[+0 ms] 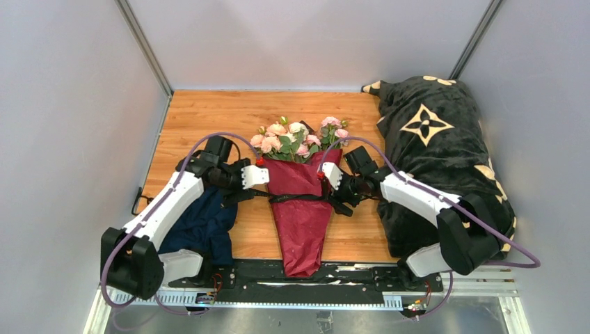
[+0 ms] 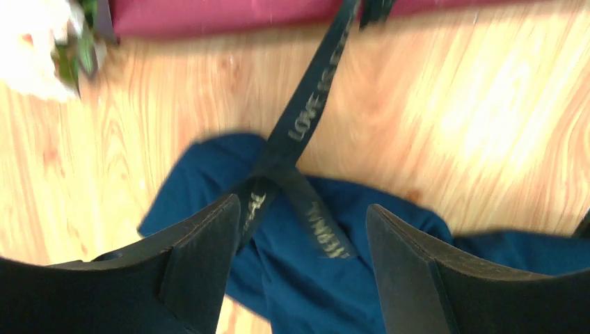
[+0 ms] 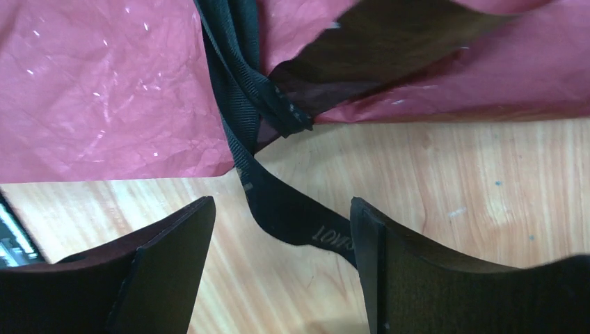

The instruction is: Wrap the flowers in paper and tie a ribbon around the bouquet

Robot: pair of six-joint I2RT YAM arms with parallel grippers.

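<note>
Since the black ribbon (image 1: 298, 198) already rings the burgundy-paper bouquet (image 1: 300, 233) between the two claws, tying looks nearly done — left claw (image 2: 300, 212) and right claw (image 3: 282, 209) both gape open, a loose ribbon tail under each — so next likely means re-pinching both tails to snug it.

wooden table (image 1: 209, 115) with bouquet (image 1: 300, 209), navy cloth (image 1: 205, 226), black blanket (image 1: 431, 139)
</note>
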